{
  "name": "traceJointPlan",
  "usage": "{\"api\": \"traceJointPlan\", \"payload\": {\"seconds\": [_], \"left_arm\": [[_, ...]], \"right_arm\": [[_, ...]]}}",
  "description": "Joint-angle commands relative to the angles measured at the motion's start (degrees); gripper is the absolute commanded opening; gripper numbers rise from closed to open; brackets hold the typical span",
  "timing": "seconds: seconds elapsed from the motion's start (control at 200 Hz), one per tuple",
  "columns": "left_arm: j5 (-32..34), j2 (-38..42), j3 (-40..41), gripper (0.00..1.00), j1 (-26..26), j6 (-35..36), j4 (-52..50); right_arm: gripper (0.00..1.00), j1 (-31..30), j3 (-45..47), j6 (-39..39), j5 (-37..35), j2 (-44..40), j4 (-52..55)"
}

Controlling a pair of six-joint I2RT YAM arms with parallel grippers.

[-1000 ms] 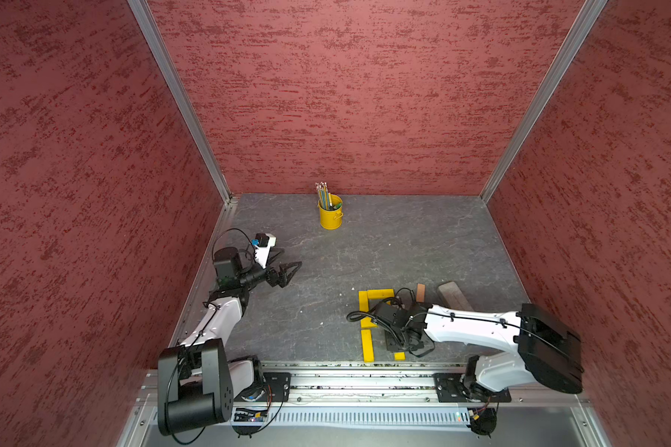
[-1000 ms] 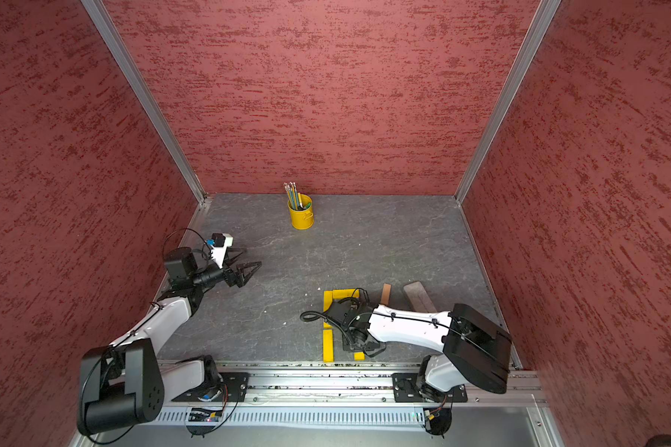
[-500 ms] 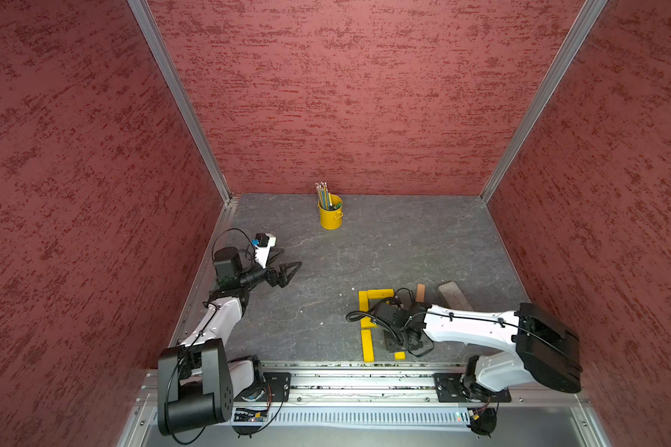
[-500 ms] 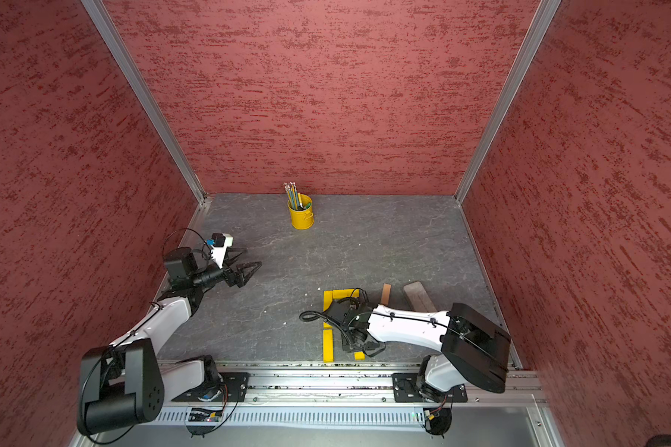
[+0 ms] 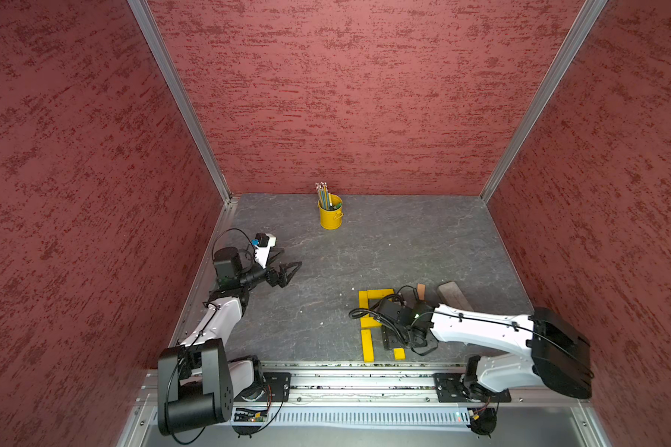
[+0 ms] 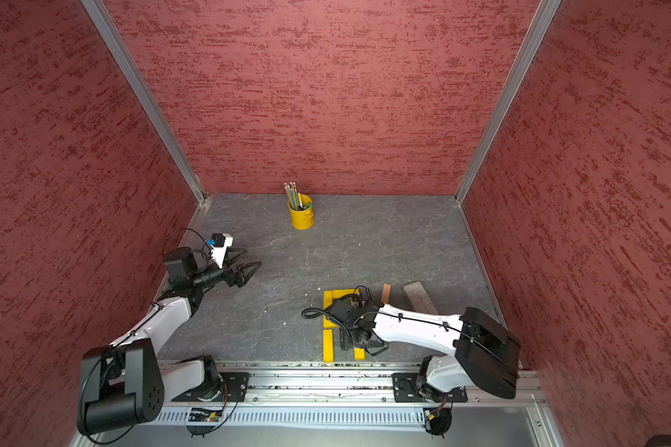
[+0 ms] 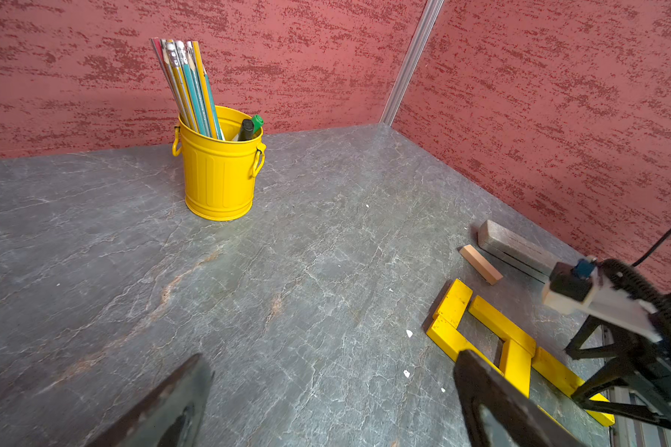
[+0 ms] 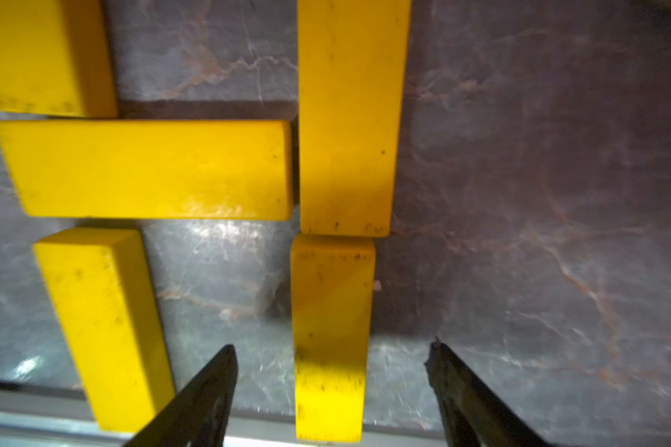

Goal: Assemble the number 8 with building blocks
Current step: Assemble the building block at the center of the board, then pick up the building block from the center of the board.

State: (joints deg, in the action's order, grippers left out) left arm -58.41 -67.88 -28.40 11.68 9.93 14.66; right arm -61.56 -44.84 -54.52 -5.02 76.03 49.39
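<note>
Right gripper [image 8: 332, 345], wide open and empty, straddles a bright yellow wooden plank [image 8: 331, 302]; six yellow ones look laid, only the plain tan wooden plank [image 7: 481, 264] remains to close the number 8 [image 5: 363, 305]

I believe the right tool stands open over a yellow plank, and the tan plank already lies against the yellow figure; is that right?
Not quite: the tan plank lies apart from the yellow figure, beside the grey slab, as the left wrist view shows. The right tool does stand open over a yellow plank.
</note>
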Motion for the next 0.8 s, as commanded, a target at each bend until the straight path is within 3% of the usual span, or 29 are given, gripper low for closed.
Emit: {"api": "traceJointPlan", "payload": {"seconds": [0.0, 0.14, 0.24, 0.291, 0.356, 0.421, 0.516, 0.661, 0.797], "left_arm": [[-0.2, 0.8, 0.1, 1.0, 0.7, 1.0, 1.7], [-0.3, 0.2, 1.1, 1.0, 0.7, 0.6, 3.1], [-0.4, -0.6, 1.2, 1.0, 0.7, 0.5, 3.9], [-0.4, -1.1, 1.2, 1.0, 0.7, 0.3, 4.4], [-0.6, -1.7, 0.7, 1.0, 0.7, 0.2, 4.1], [-0.7, -1.3, -0.1, 1.0, 0.8, 0.9, 2.3], [0.0, 0.3, 0.2, 1.0, 1.0, 1.3, 1.1], [0.5, 0.8, 1.3, 1.0, 1.1, 0.9, 2.8], [-0.1, 0.3, 0.7, 1.0, 1.0, 0.3, 3.2]], "right_arm": [[0.86, 0.2, -8.2, -1.1, -5.0, -6.6, 10.1], [0.88, 3.1, -19.9, 3.1, -9.8, -6.0, 19.5], [0.85, 5.2, -31.3, 15.6, -16.8, 3.8, 30.0], [0.85, 7.3, -36.8, 24.5, -15.7, 6.7, 29.9], [0.8, 13.5, -43.7, 28.1, -17.6, 10.2, 29.9], [0.74, 22.6, -46.7, 26.2, -15.6, 12.3, 29.8], [0.68, 29.9, -38.9, 21.3, -6.6, 11.2, 25.3], [0.66, 30.7, -19.4, 16.9, -1.0, 7.6, 15.3], [0.66, 31.0, -10.3, 16.5, 3.4, 2.2, 5.8]]}}
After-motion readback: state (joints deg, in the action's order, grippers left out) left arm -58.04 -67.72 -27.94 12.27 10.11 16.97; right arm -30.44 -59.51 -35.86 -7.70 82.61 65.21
